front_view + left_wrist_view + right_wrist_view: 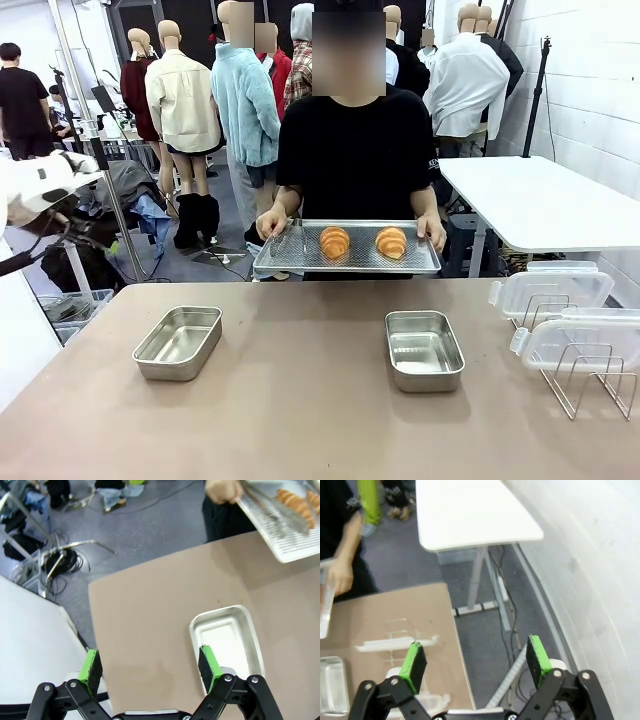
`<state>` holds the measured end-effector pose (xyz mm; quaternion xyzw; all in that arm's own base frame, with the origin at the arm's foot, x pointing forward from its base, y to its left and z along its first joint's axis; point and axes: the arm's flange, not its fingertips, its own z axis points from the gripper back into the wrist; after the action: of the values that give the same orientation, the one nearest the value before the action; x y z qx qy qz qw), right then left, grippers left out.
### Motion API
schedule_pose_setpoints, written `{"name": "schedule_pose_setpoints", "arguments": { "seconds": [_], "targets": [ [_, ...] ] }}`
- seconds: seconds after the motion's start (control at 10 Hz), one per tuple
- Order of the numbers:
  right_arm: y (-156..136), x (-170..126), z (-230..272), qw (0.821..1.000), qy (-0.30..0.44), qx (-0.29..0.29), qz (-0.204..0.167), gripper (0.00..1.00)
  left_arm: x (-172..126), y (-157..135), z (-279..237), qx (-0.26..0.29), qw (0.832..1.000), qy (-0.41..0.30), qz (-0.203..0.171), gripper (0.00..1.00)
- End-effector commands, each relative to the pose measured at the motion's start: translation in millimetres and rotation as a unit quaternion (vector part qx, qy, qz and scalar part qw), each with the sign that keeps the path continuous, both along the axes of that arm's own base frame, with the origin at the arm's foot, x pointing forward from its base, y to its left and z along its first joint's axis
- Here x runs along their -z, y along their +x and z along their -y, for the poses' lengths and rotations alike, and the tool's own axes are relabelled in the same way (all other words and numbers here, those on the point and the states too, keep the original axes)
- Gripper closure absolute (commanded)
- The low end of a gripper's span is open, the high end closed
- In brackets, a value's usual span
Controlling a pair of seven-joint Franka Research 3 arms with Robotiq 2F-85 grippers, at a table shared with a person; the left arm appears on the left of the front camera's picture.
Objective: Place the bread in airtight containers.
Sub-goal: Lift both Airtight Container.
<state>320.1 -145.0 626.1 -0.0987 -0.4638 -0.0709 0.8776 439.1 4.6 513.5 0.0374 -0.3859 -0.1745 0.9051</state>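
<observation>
Left end effector (150,666) and right end effector (476,661) released, grasping nothing. Two rolls (335,242) lie on the tray (290,262) a person holds. Two steel pans (179,342) stand open on the surface (300,410).

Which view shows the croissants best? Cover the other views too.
The front view: both croissants lie whole, side by side, on the tray the person holds. The left wrist view catches them at its top right corner, one cropped. The right wrist view gets a sliver of tray.
</observation>
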Motion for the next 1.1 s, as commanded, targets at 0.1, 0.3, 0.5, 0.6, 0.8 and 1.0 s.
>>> {"name": "schedule_pose_setpoints", "arguments": {
  "seconds": [0.1, 0.3, 0.5, 0.6, 0.8, 1.0],
  "targets": [
    [1.1, -44.4, -97.7, 0.996, 0.069, -0.041, -0.030, 0.00, -32.6, -19.2, 39.9, 0.012, 0.999, -0.021, 0.034, 0.00],
    [5.6, -22.8, -142.4, 0.988, 0.086, -0.091, -0.090, 0.00, -28.6, -13.5, 39.8, 0.018, 0.999, -0.008, 0.030, 0.00],
    [-6.0, -46.4, -112.3, 0.997, 0.051, -0.050, -0.026, 0.00, -28.6, -13.5, 39.8, 0.018, 0.999, -0.008, 0.030, 0.00],
    [-6.0, -46.4, -112.3, 0.997, 0.051, -0.050, -0.026, 0.00, -34.5, -19.6, 48.6, 0.018, 0.999, -0.024, 0.031, 0.00],
    [-10.9, -31.7, -134.3, 0.992, 0.076, -0.074, -0.071, 0.00, -30.6, -46.0, 14.9, -0.033, 0.998, -0.045, 0.024, 0.00],
    [21.5, -9.7, -192.7, 0.984, 0.065, -0.136, -0.099, 0.00, -15.4, -16.3, 49.5, -0.036, 0.997, -0.068, 0.000, 0.00]
  ]
}}
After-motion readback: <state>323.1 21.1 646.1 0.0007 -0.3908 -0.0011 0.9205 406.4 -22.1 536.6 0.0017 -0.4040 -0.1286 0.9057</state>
